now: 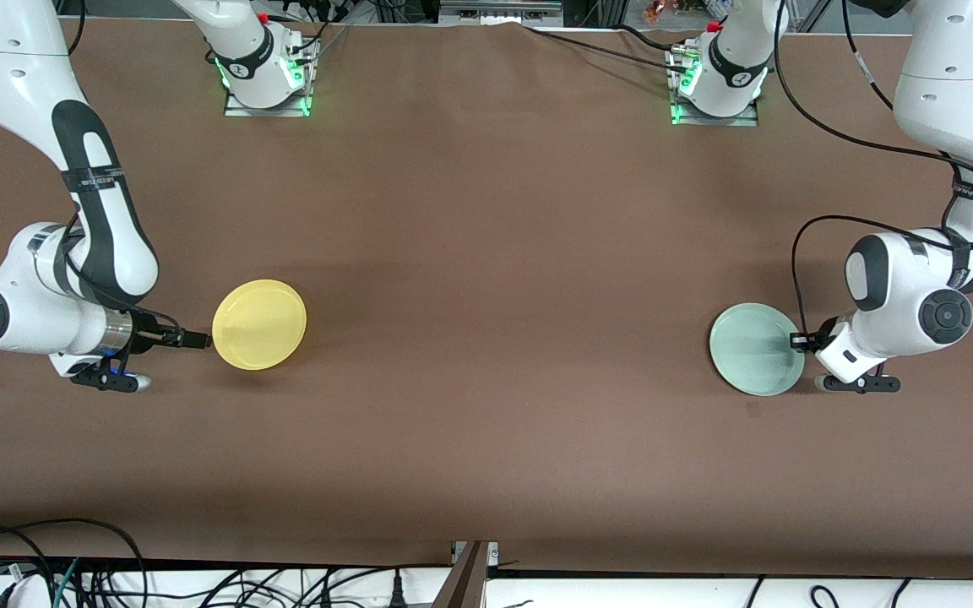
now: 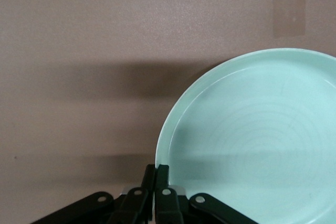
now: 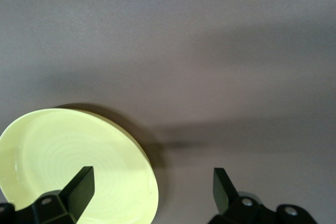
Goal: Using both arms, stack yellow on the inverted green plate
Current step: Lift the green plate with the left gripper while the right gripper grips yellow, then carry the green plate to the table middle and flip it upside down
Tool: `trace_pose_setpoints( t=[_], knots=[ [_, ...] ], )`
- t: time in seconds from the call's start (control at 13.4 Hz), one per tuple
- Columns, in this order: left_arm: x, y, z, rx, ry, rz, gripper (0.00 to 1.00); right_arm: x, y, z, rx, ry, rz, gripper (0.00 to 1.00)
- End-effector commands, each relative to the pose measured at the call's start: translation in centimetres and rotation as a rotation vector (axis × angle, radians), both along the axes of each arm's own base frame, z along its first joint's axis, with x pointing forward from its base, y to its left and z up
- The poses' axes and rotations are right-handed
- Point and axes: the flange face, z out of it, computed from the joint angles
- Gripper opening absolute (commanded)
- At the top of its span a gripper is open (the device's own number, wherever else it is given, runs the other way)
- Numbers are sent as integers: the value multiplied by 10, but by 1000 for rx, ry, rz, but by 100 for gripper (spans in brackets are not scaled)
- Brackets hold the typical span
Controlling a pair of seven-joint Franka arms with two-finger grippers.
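The pale green plate [image 1: 755, 349] lies open side up toward the left arm's end of the table. My left gripper [image 1: 798, 340] is low at the plate's edge, shut on its rim; the left wrist view shows the fingers pinched together [image 2: 156, 169] on the rim of the green plate [image 2: 252, 140]. The yellow plate [image 1: 259, 324] lies open side up toward the right arm's end. My right gripper [image 1: 202, 340] is open at its edge; in the right wrist view [image 3: 152, 178] one finger is over the yellow plate [image 3: 68, 150] and the other is over the table.
The brown table [image 1: 486, 253] stretches wide between the two plates. The arm bases [image 1: 267, 67] [image 1: 719, 80] stand at the edge farthest from the front camera. A small darker patch [image 1: 752, 409] marks the cloth near the green plate. Cables run along the near edge.
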Motion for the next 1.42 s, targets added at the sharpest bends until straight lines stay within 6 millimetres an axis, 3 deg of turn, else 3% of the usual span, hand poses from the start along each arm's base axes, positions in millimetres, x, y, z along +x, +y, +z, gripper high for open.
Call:
trace_pose_setpoints(
  t=[0.0, 0.3, 0.6, 0.75, 1.05, 1.2, 1.35],
  knots=[
    [4, -11, 31, 7, 28, -30, 0, -16, 4, 7, 22, -48, -22, 100],
    [38, -74, 117, 36, 46, -72, 0, -33, 10, -2, 6, -109, -24, 100],
    [46, -179, 186, 220, 43, -155, 0, -48, 15, -15, 24, -120, -19, 100],
    [30, -248, 206, 293, 64, -174, 0, -52, 14, -19, 98, -137, -4, 100],
    [-15, -370, 221, 494, -37, -180, 0, -54, 13, -24, 140, -146, 6, 100],
    [-43, -431, 208, 629, -154, -144, 0, -55, 13, -26, 144, -146, 36, 100],
    [-68, -479, 197, 694, -273, -106, 0, -56, 8, -31, 145, -150, 74, 100]
  ],
)
